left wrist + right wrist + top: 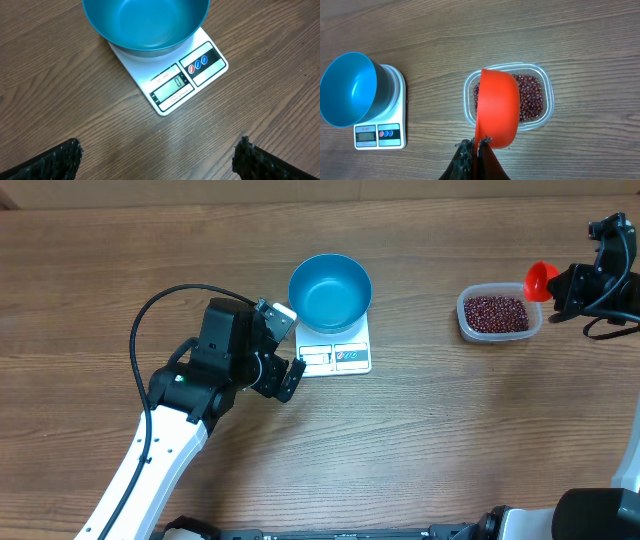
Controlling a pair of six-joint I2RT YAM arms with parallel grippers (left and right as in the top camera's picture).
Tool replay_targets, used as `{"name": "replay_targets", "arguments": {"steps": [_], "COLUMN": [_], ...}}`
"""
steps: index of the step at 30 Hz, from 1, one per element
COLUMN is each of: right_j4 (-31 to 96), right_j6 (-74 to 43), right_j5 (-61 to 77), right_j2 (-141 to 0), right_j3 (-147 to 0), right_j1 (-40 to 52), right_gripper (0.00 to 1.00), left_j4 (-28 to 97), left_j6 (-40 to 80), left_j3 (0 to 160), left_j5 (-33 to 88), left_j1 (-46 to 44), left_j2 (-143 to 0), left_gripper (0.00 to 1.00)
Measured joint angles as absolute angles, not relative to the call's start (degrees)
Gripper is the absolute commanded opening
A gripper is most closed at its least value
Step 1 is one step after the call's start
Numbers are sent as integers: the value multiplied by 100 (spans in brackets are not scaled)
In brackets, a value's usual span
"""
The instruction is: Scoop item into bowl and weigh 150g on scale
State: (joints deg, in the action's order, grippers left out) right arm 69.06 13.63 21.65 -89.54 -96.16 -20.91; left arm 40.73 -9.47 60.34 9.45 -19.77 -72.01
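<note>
Many small dark red-brown beans [497, 312] [532, 97] lie in a maroon heap inside a clear rounded-rectangular tub [463, 320] [547, 95] on the right side of the wooden surface [420, 440]. At the tub's far right corner in the overhead view is a red scoop [540, 280] [496, 107]. In the right wrist view the scoop covers the left part of the tub, with its rounded outside facing the camera. It sits well above the beans, and whether it carries any cannot be told. The right hand [565, 285] [475, 160] is closed tight, its fingers pinched together on the scoop's near end. Well apart from the tub, to the left, the blue bowl [330, 290] [145, 22] [347, 95] stands upright on the far part of the white scale [345, 358] [175, 85] [377, 135], its smooth blue inside showing down to the bottom. The scale's display panel and round buttons run along its near edge, clear of the bowl, and the display shows a single digit that looks like a zero. Just to the left of the scale is the left hand [283, 348] [160, 162], with its fingers spread as wide as they go and nothing between them. It points toward the scale without touching it. A black cable [160, 310] loops over the left arm, which reaches in from the near left.
</note>
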Motion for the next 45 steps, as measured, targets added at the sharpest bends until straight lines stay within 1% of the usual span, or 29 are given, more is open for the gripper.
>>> {"name": "replay_targets", "arguments": {"steps": [5, 25, 45], "right_j4": [6901, 6901, 6777], "right_j6": [1363, 1441, 1511], "right_j5": [2167, 2158, 1907], "right_j2": [-9002, -10092, -10202], "right_j3": [-9616, -9616, -9616], "right_j1": [-2091, -1855, -1855], "right_gripper": [4, 4, 4], "left_j4": [4073, 4073, 4075], "left_j6": [-947, -947, -947], "left_j3": [6034, 6034, 6034], "left_j5": [945, 945, 945], "left_j1": [-1977, -1977, -1977], "left_j2": [-7201, -7201, -7201], "left_gripper": [100, 100, 99]}}
